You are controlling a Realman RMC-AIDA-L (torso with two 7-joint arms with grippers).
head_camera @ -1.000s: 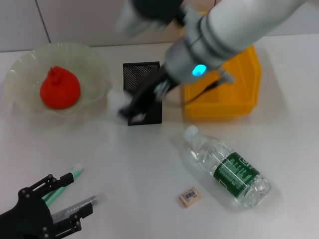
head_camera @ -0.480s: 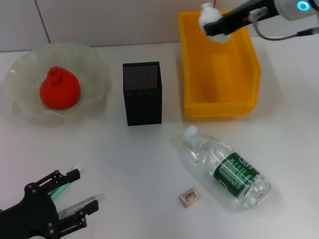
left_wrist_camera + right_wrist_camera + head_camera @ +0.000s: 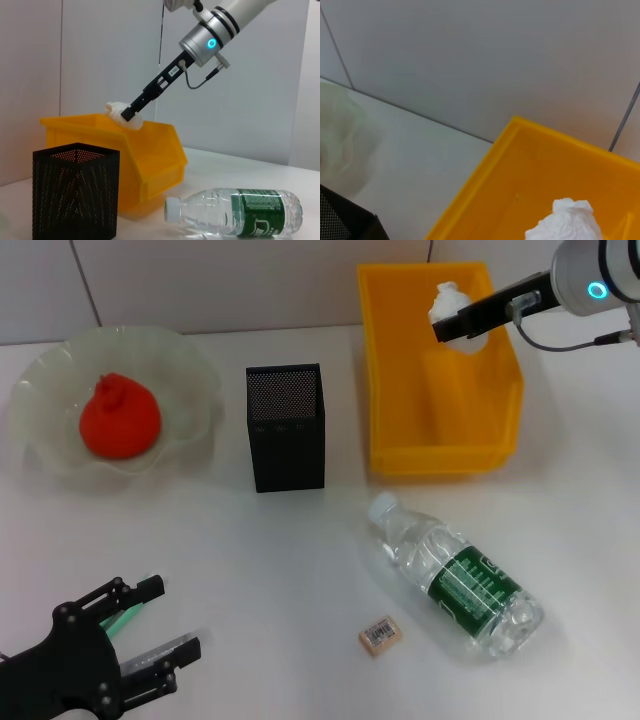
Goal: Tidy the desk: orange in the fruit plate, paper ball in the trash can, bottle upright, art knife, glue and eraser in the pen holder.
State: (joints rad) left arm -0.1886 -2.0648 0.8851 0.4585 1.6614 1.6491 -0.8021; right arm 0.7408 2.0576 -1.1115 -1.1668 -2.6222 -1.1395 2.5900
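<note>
White desk [image 3: 300, 540] below me: my right gripper [image 3: 452, 322] is clamped on the paper ball [image 3: 447, 303], hanging over the trash can [image 3: 400, 360] at two o'clock. Left gripper [image 3: 150, 635] splayed, idle at seven o'clock.

The orange [image 3: 120, 418] sits in the pale green, wavy-rimmed fruit plate [image 3: 190, 365]. The crumpled white paper ball [image 3: 447, 304] is pinched in the right gripper [image 3: 452, 322] above the yellow trash can [image 3: 440, 455]. The black mesh pen holder [image 3: 285, 427] stands upright between plate and bin. The bottle [image 3: 455, 576] lies on its side (cap towards the holder), the eraser [image 3: 379, 635] just beside it.
</note>
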